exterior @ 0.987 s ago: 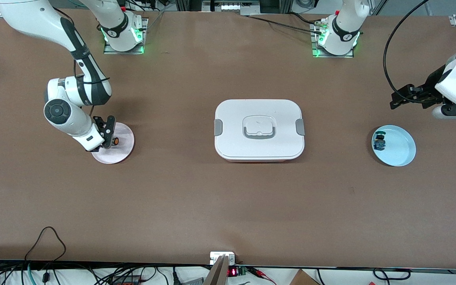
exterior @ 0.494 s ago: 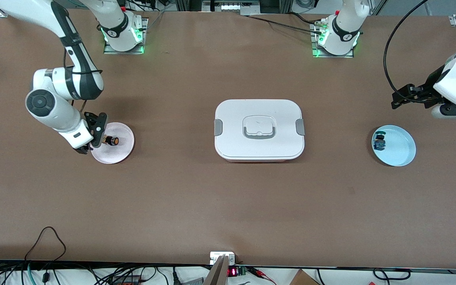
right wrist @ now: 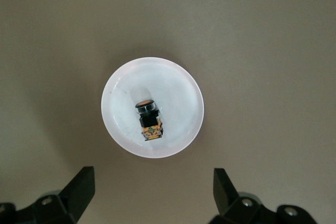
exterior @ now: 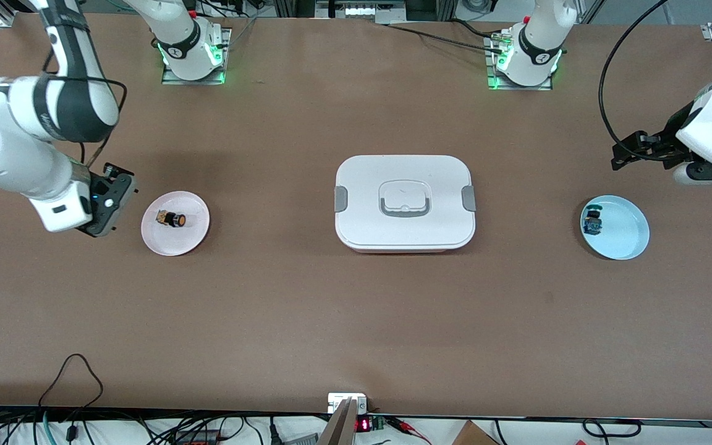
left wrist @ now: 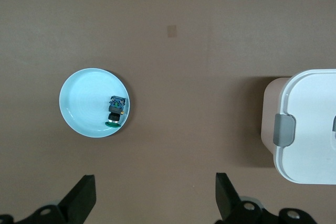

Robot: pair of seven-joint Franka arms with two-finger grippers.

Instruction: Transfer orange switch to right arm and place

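one orange switch lying on one pink plate, toward right arm's end from one white box; right gripper beside plate, jaws apart, empty; left gripper waiting, jaws apart, empty.

Pretty clearly a robotics lab: two arm bases bolted to a big brown table, green status lights, cables and electronics along the table's front edge.

both arms are glossy white with dark grey joint bands, green lights glowing at their bases; the right arm trails a thin black cable (left arm likewise).
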